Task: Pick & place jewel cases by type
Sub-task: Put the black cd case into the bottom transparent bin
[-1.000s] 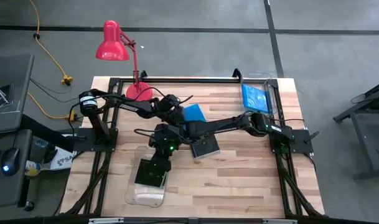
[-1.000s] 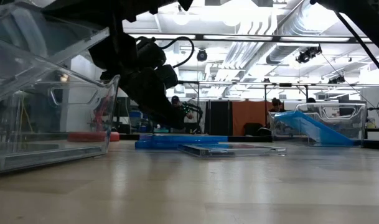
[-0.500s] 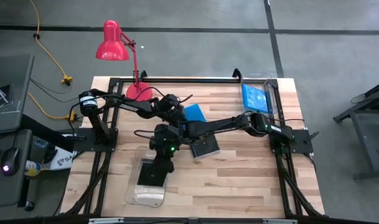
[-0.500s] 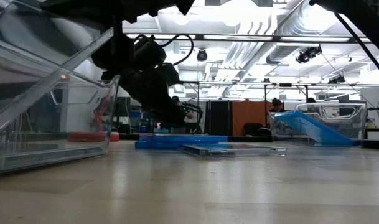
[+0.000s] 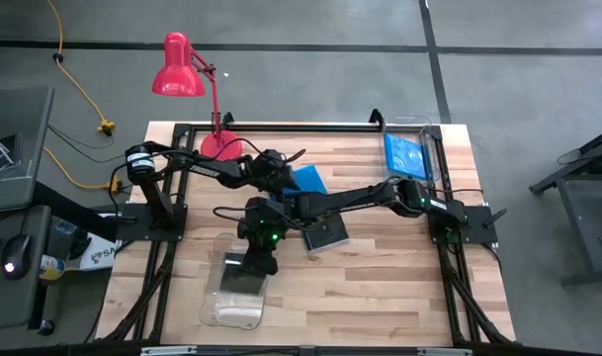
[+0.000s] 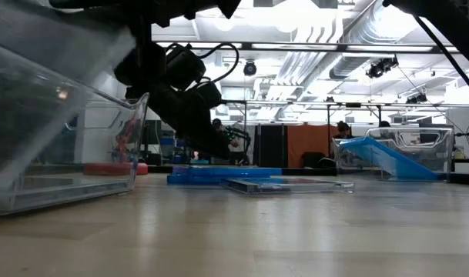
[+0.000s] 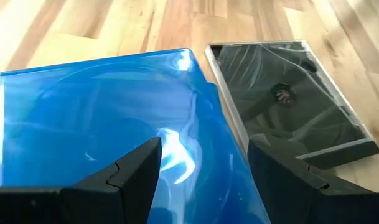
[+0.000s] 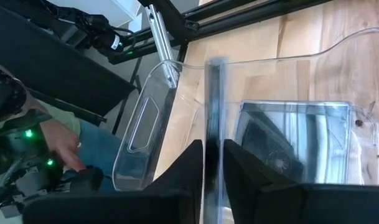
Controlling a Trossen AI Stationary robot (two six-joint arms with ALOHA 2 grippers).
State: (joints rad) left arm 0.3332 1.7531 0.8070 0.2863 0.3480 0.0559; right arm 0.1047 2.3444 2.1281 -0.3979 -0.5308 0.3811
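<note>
My right gripper (image 8: 213,163) reaches over the clear bin (image 5: 231,305) at the near left, opening to let a dark jewel case (image 5: 243,278) drop. The wrist view shows this case edge-on. A second dark case (image 8: 295,144) lies flat on the bin's floor. My left gripper (image 7: 205,171) stands open just above blue jewel cases (image 7: 102,118) stacked at the table's middle (image 5: 308,181). Whether it touches them, I cannot tell. One more dark case (image 5: 326,234) lies flat on the wood beside them. My right gripper has just let go of the dark case, which drops from between its two fingers. The fingers slant down from the table's right side. The case tilts steeply, its lower part down inside the clear bin (image 6: 65,173); whether it rests on the floor is hidden.
A second clear bin (image 5: 411,153) at the far right holds blue cases leaning inside it (image 6: 388,158). A red desk lamp (image 5: 182,74) stands at the far left edge. A person sits beyond the table in the right wrist view (image 8: 58,140). Bare wood lies at the near right.
My right gripper has kept its place over the near-left bin. The dark case it has just let go of has tipped steeper, its lower end sinking further into the bin.
</note>
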